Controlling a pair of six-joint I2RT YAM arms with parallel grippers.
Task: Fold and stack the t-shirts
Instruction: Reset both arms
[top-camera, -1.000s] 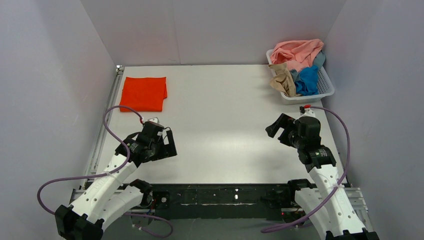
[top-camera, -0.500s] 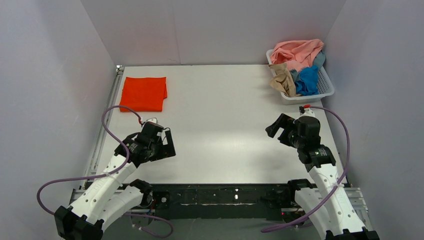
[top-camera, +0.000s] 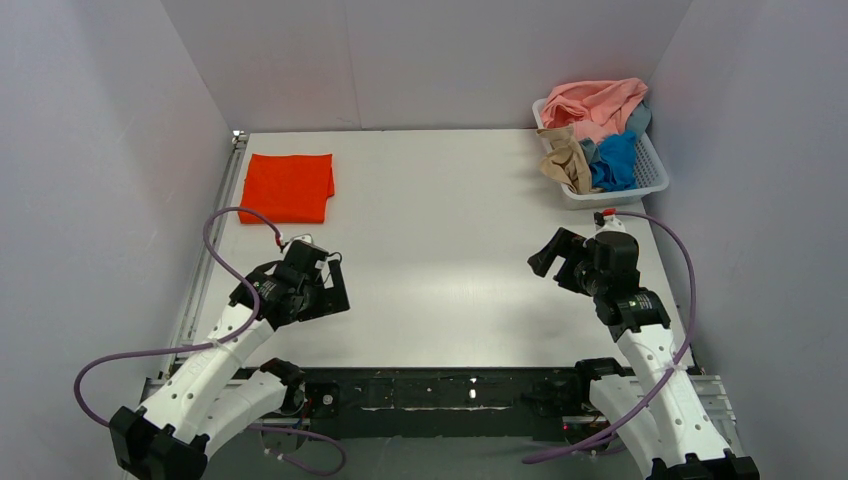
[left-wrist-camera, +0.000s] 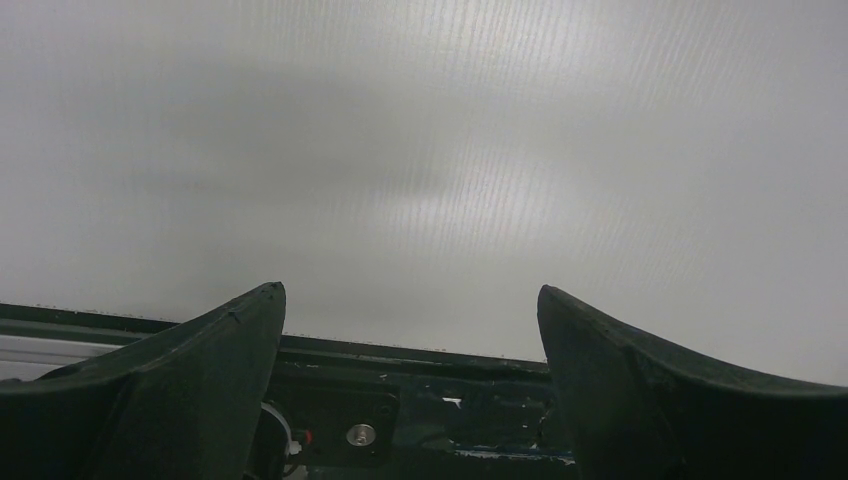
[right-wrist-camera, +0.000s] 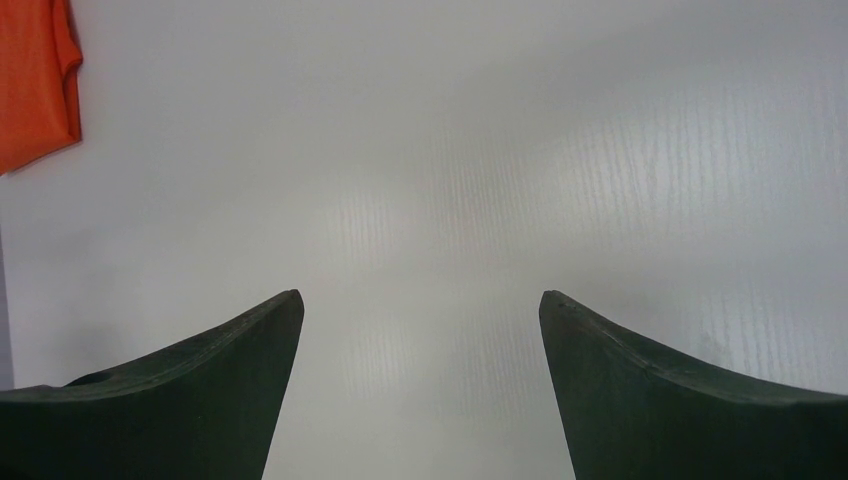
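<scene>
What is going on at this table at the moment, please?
Two robot arms are partway through folding t-shirts. The orange-red t-shirt lies folded flat at the far left of the table. The pink t-shirt, tan t-shirt and blue t-shirt sit crumpled in the white basket at the far right. The left gripper and right gripper are both open and hold nothing.

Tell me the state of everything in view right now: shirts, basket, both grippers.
White slatted plastic basket: upright, full of shirts.
Bright orange-red cloth t-shirt: folded flat, outside the basket.
Salmon pink cloth t-shirt: crumpled, on top of the pile.
Tan-beige cloth t-shirt: crumpled, spilling over the rim.
Blue cloth t-shirt: crumpled, in the basket.
Left gripper: open, empty.
Right gripper: open, empty.
</scene>
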